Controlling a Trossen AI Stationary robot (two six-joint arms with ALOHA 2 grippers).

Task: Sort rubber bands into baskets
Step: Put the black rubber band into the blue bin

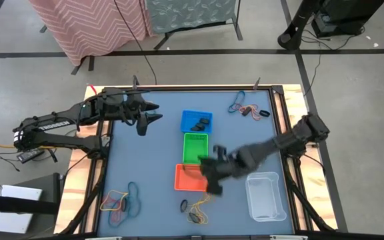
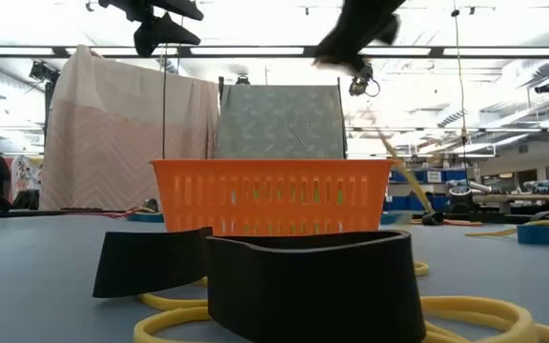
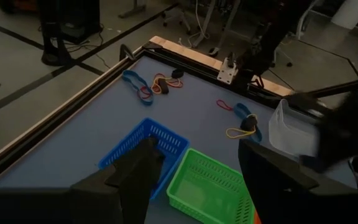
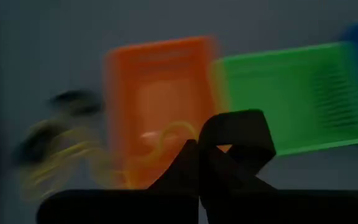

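Observation:
The blue basket, green basket and orange basket stand in a row at mid-table. The clear tub stands near right. My right gripper hangs over the orange and green baskets, shut on a black rubber band. My left gripper is open and empty above the table, left of the blue basket. Loose rubber bands lie far right, near left and near the middle. My right gripper pinches the black rubber band between its two fingertips at one end of the loop. The rest of the loop stands out past the fingertips. The band is lifted clear, above the orange basket and the green basket. The view is blurred.
Raised black rails frame the blue table. In the low view, wide black bands and yellow bands lie on the table in front of the orange basket. The left wrist view shows the blue basket and green basket below.

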